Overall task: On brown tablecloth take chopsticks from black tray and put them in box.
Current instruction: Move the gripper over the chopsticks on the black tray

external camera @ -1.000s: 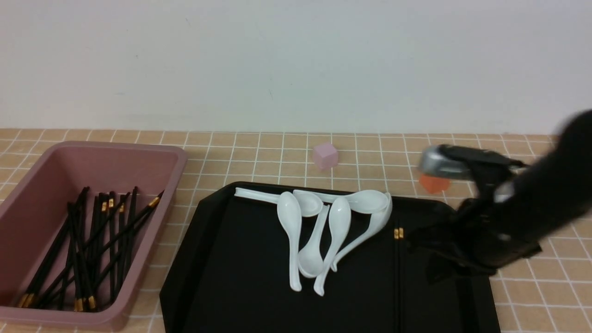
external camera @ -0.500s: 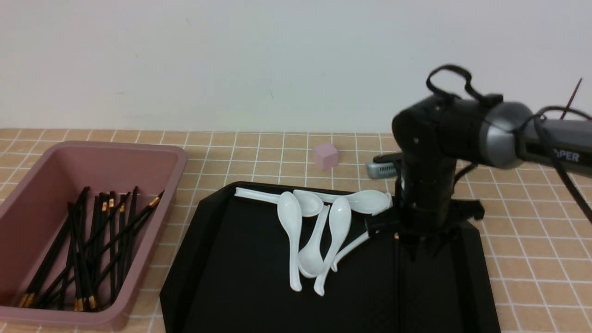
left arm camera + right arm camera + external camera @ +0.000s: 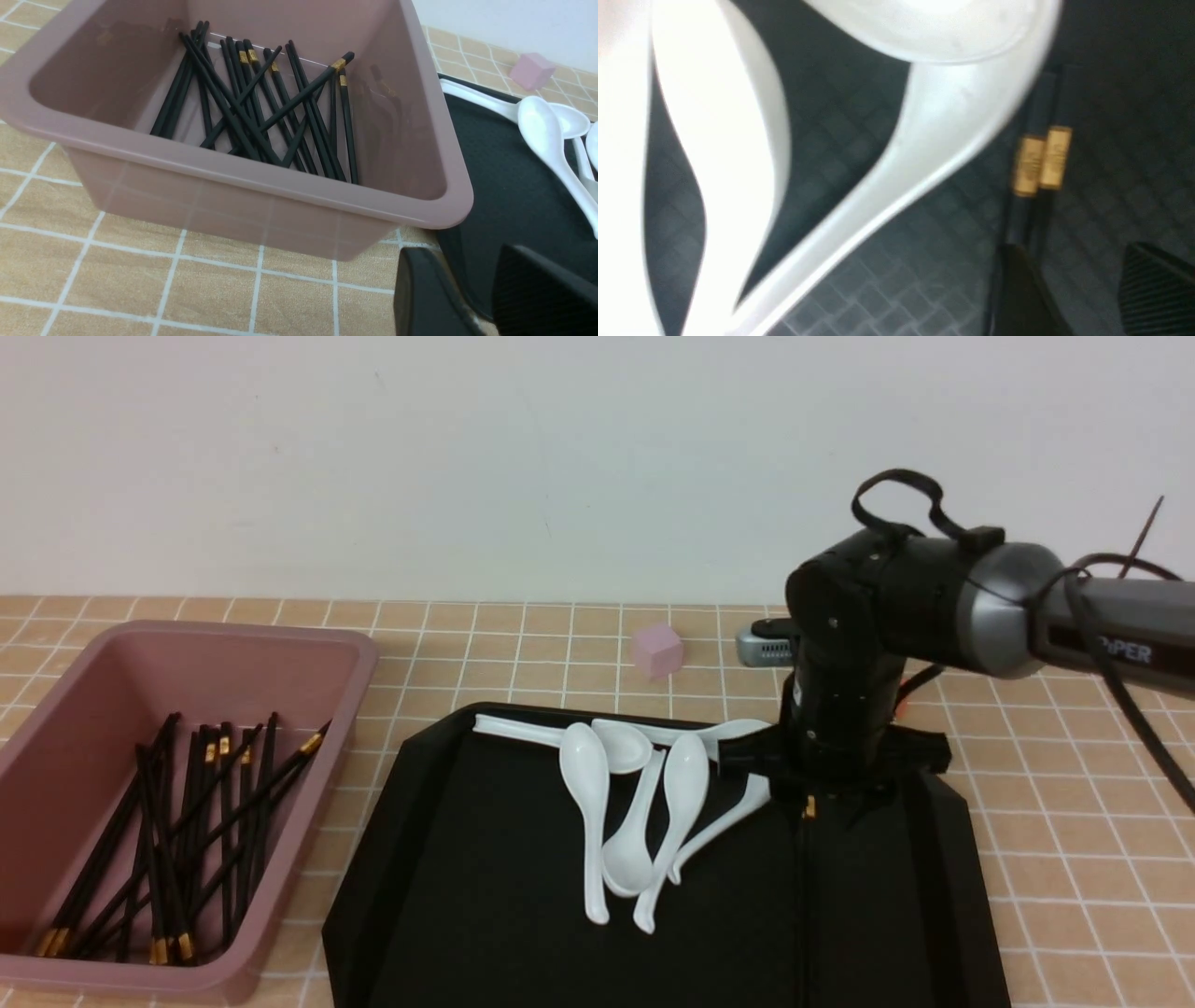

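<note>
One second on, right claw (image 3: pixel 1078 298) has swung over chopsticks (image 3: pixel 1041 158).

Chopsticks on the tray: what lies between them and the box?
A cluster of white spoons on the tray, seen in the front view; the chopsticks lie right of them, the box left.

The brown tablecloth (image 3: pixel 1074 821) (white-gridded) carries the box (image 3: pixel 233 633), the black tray (image 3: pixel 485 859) and 1 pink cube (image 3: pixel 656 650).

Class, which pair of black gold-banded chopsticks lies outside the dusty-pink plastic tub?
The pair on the glossy black tray, right of the white spoons, at the right end effector; all other chopsticks lie inside the tub.
</note>
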Tool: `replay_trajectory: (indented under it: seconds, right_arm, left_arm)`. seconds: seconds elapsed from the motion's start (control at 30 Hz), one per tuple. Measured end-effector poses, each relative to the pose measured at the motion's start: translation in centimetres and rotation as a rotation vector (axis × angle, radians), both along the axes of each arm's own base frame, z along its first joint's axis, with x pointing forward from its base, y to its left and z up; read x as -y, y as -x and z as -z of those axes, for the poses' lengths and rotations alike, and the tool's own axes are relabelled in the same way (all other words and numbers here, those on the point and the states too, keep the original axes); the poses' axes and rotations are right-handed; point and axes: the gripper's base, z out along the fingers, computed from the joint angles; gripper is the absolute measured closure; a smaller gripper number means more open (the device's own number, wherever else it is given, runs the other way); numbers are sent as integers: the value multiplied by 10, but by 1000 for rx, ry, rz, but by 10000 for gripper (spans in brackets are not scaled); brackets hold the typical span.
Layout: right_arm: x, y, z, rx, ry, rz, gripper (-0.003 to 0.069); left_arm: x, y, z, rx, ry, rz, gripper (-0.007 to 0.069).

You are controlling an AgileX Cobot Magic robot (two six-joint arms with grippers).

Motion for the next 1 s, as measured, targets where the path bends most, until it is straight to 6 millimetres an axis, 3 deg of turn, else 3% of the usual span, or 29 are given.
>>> replay_trajectory:
  seconds: [0.4,0.53,0.83,1.0]
  right_arm:
    - [-2,-2,24,-52,14,26,301]
    - [-4,-3,26,-63,-2,38,340]
    - [-6,-4,27,-68,-17,46,521]
    - [-5,-3,26,-76,-5,29,521]
  left_arm:
    - [0,0,0,0,0,0,385]
    - [0,0,0,0,0,0,385]
    - [0,0,0,0,0,0,385]
    - [0,0,0,0,0,0,385]
